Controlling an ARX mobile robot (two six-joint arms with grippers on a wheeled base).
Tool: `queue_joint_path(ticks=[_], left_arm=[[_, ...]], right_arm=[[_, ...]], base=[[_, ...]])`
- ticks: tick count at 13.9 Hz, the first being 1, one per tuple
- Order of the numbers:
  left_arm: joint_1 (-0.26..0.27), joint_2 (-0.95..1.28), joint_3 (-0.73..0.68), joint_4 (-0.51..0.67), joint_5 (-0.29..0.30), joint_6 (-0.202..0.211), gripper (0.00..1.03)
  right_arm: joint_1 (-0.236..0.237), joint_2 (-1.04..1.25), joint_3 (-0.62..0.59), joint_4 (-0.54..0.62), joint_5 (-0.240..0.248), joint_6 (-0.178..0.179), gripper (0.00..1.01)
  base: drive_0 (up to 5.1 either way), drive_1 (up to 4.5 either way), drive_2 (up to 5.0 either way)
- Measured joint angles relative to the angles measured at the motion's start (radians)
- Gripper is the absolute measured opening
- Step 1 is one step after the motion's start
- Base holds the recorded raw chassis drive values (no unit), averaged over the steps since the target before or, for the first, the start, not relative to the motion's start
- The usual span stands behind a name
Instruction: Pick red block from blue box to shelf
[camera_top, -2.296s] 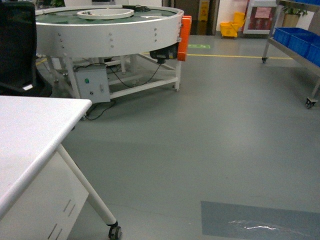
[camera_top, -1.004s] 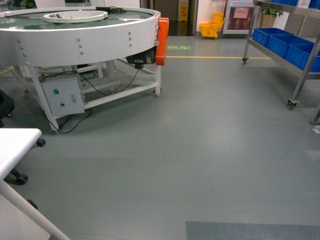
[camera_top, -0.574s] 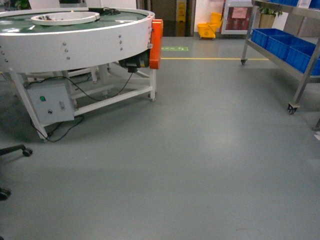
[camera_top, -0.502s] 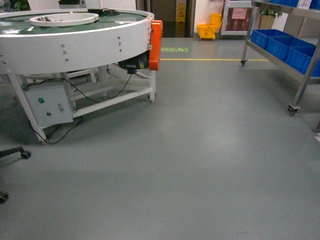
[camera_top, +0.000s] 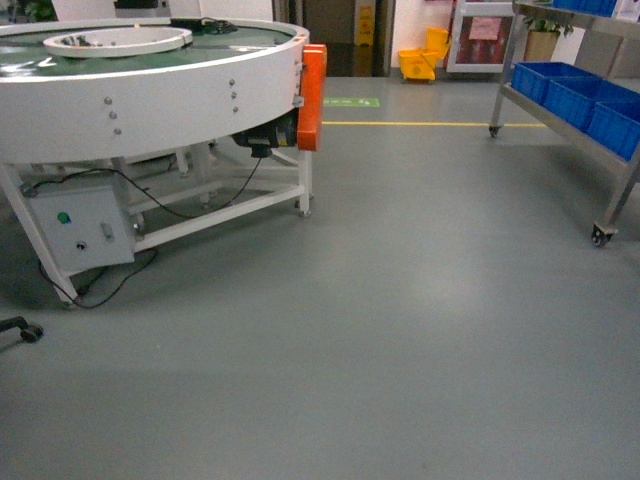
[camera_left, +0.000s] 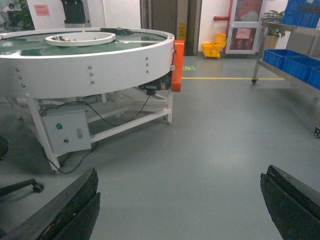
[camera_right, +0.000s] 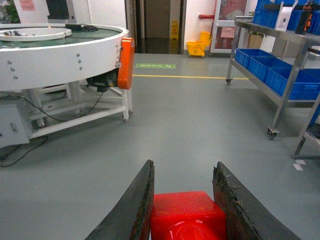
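Since earlier, head view has panned off the white desk toward the shelf (camera_top: 590, 120). Right gripper (camera_right: 184, 200) clamps the red block (camera_right: 187, 216); left gripper (camera_left: 180, 205) gapes wide, holding nothing.

Factory floor: round conveyor (camera_top: 150, 70), crate rack (camera_right: 280, 65)

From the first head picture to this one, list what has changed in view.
The head view has swung right and moved on: the white table and black chair that filled the left have slid out of frame, leaving one chair caster. The round conveyor table now fills the upper left, larger. The shelf with blue crates remains at right. No arm appears in any head picture.
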Motion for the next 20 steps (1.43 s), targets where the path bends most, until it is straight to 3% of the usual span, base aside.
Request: queue_joint_path(ticks=[20], left_arm=[[0.0, 0.0, 0.0, -0.002, 0.001, 0.0, 0.98]], right_arm=[[0.0, 0.0, 0.0, -0.01, 0.001, 0.0, 0.28]], base=[[0.3, 4.2, -4.3]])
